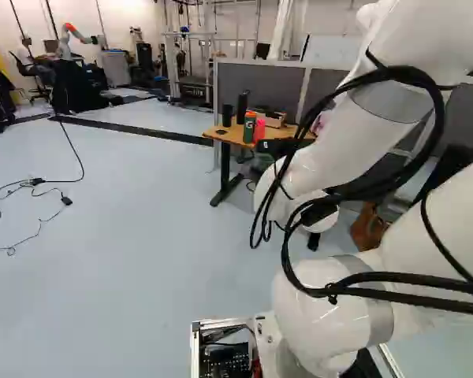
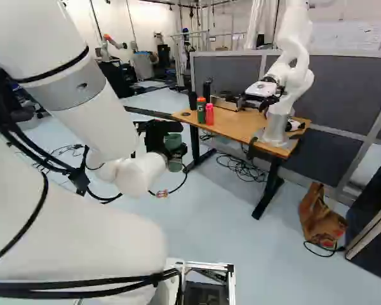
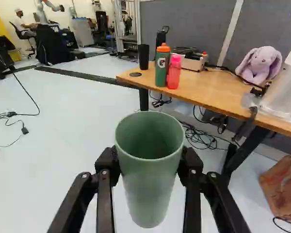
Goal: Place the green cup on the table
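Jaws clenched from both flanks, the gripper (image 3: pixel 149 162) grasps the green cup (image 3: pixel 148 196) by its wall, mouth up and roughly upright, which leaves the foot free to meet a surface first. The cup hangs over the floor (image 3: pixel 72 126), short of the wooden table (image 3: pixel 220 93), so the carry looks unfinished: it probably needs bringing forward and over the edge before any lowering. Near the table's closest corner in the wrist view, a green bottle (image 3: pixel 161 73) and a pink bottle (image 3: pixel 174 74) stand side by side, with a black tumbler (image 3: pixel 143 57) beside them; a path there could knock them. Farther along, another robot (image 2: pixel 278 124) is mounted on the tabletop, reason enough to set down away from its reach.
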### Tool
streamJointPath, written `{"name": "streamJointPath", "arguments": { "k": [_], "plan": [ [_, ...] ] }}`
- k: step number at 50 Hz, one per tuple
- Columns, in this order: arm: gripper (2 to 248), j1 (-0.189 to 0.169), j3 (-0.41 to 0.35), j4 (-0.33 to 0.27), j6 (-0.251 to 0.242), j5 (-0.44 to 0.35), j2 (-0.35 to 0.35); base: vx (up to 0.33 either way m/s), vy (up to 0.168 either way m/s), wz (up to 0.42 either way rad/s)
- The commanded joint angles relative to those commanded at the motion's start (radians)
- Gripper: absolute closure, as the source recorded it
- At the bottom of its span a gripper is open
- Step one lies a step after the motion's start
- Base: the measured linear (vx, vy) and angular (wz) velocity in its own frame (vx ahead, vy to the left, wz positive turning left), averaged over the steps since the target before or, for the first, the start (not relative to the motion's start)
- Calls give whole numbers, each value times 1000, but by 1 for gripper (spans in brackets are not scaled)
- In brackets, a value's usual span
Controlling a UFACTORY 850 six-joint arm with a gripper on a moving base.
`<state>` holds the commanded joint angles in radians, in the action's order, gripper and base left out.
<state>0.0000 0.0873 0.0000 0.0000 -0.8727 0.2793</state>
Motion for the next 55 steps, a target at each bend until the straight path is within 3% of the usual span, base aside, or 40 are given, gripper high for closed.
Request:
{"name": "streamJointPath", "arguments": {
  "k": [22, 55],
  "plan": [
    [124, 0, 0, 0, 0, 0, 0, 63, 1, -6],
    [124, 0, 0, 0, 0, 0, 0, 330, -18, -93]
  ]
}}
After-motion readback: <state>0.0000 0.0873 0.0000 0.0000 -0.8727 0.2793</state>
